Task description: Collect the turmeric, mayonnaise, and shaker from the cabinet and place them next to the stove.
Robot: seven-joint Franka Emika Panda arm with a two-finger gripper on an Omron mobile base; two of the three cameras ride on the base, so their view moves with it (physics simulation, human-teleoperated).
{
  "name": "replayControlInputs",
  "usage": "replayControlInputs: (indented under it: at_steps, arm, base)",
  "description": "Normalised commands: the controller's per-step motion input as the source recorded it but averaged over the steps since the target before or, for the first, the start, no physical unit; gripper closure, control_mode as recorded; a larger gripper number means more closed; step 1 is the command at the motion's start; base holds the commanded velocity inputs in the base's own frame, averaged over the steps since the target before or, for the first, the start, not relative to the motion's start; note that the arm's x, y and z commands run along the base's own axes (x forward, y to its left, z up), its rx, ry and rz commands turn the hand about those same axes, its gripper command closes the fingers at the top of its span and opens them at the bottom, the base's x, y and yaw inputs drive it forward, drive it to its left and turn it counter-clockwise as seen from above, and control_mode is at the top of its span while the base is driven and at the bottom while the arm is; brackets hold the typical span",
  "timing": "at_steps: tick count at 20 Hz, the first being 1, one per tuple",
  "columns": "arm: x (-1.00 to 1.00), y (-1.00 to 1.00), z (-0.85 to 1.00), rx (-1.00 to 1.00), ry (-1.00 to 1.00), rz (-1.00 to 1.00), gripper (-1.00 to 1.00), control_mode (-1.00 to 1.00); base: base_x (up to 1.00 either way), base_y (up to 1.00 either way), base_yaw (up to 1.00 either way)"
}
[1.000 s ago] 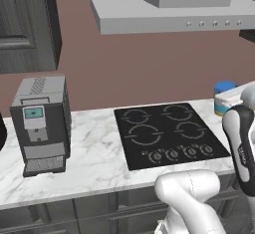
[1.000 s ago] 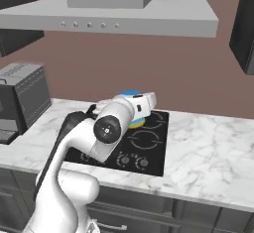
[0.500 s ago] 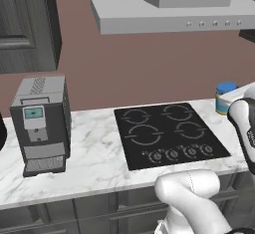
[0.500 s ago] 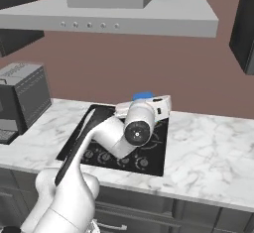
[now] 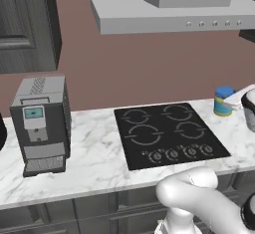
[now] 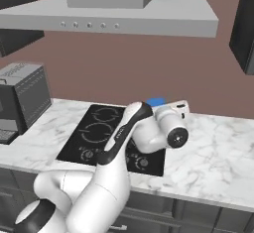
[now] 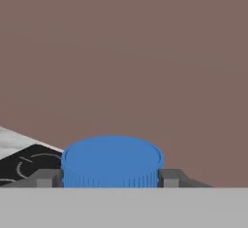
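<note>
The mayonnaise (image 5: 223,101), a squat jar with a bright blue lid, is at the back right corner of the black stove (image 5: 169,133), low over the marble counter. My gripper (image 5: 235,98) reaches in from the right and is shut on it. In the hand view the fingertips (image 7: 46,177) press both sides of the blue lid (image 7: 111,160). From the right base view the lid (image 6: 156,101) peeks out behind my gripper (image 6: 173,109), beyond the stove (image 6: 96,133). Whether the jar touches the counter I cannot tell. The turmeric and the shaker are out of view.
A grey coffee machine (image 5: 42,123) stands on the counter left of the stove. A range hood (image 5: 174,9) hangs above the burners. A dark grey wall cabinet (image 5: 27,24) is at the upper left. Bare marble (image 6: 218,152) stretches right of the stove.
The arm has swung to the right with the mayonnaise in its grip and has lowered the jar a little toward the counter by the stove's back right corner.
</note>
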Motion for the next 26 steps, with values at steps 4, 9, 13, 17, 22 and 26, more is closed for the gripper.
replayControlInputs:
  at_steps: [4,9,13,17,22,26]
  arm:
    - [0.39,-0.56,-0.35,0.06,0.0,0.19,1.0,-1.0]
    - [0.33,-0.55,-0.33,0.05,0.0,0.18,1.0,-1.0]
    - [0.31,-0.49,-0.37,0.04,0.0,0.17,1.0,-1.0]
    - [0.3,-0.43,-0.39,0.03,0.0,0.16,1.0,-1.0]
    - [0.34,-0.34,-0.38,0.04,0.0,0.15,1.0,-1.0]
    - [0.33,-0.18,-0.39,0.04,-0.03,0.12,1.0,-1.0]
  base:
    - [0.0,0.0,0.0]
    - [0.0,0.0,0.0]
    - [0.0,0.0,0.0]
    - [0.0,0.0,0.0]
    - [0.0,0.0,0.0]
    - [0.0,0.0,0.0]
